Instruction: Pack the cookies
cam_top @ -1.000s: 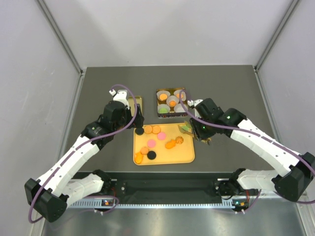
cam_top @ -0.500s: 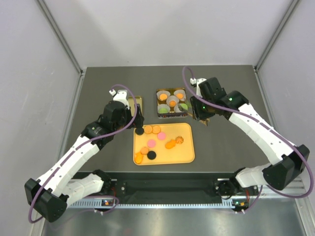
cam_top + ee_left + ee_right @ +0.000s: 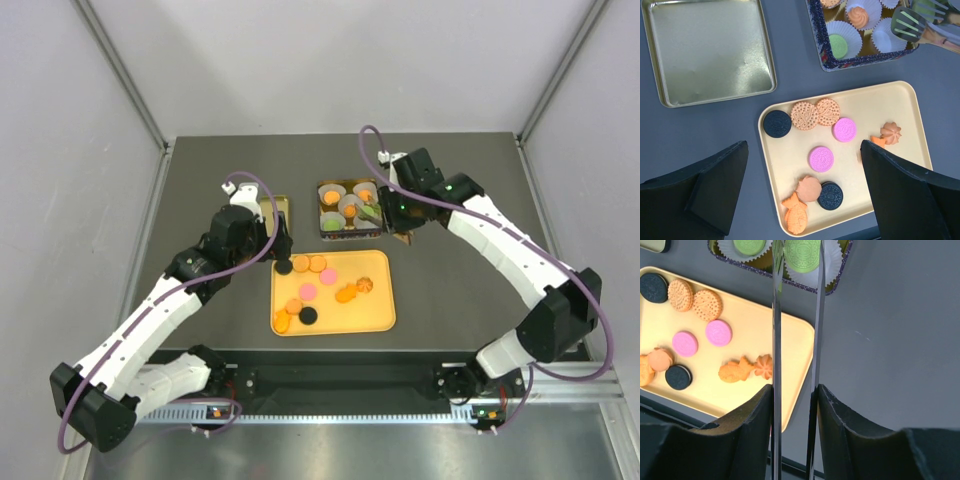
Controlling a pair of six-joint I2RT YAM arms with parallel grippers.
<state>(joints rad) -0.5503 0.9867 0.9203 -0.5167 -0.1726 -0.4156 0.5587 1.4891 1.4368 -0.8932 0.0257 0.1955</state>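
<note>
Several cookies [image 3: 318, 285], orange, pink and black, lie on the yellow tray [image 3: 385, 320]; they also show in the left wrist view [image 3: 821, 158]. My left gripper [image 3: 284, 248] is open and empty above the tray's left part [image 3: 803, 145]. My right gripper [image 3: 397, 215] is shut on metal tongs [image 3: 775, 340]. The tong tips have a green cookie [image 3: 802, 254] between them, over a white paper cup in the dark tin box [image 3: 348, 232]. The box holds more cups with orange and green cookies [image 3: 838, 45].
An empty gold tin lid [image 3: 710, 50] lies on the table left of the box, partly hidden under my left arm in the top view [image 3: 282, 205]. Grey walls enclose the dark table on three sides.
My right arm has moved from the tray's right side up to the box, carrying the tongs with the green cookie. The left arm has not moved.
</note>
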